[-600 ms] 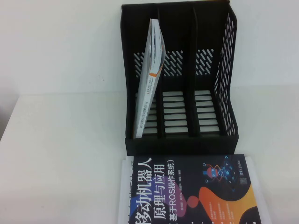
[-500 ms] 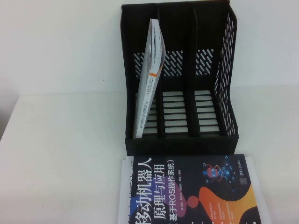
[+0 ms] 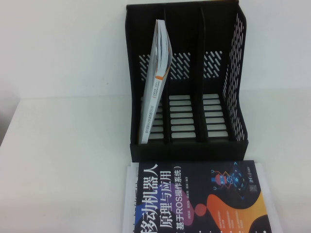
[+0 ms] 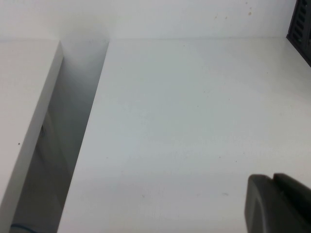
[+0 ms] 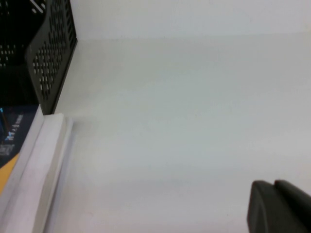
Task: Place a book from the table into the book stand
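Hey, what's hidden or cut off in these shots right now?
- Dark navy paperback book: near end cropped by the high view's bottom edge.
- White book beneath it: cover hidden by the navy one.
- Left pincer, right pincer: only corner slivers in the wrist views, absent from the high view.

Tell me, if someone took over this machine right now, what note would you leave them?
Left gripper: shut, empty, low over bare table left of the book stand.
Right gripper: looks shut, empty, over the table right of the stand.
The book lies flat in front of the stand, on a white book.
Stand: another white book leans in the left compartment; middle and right compartments empty.
Done: nothing. Left: grasp the book, stand it in a compartment.
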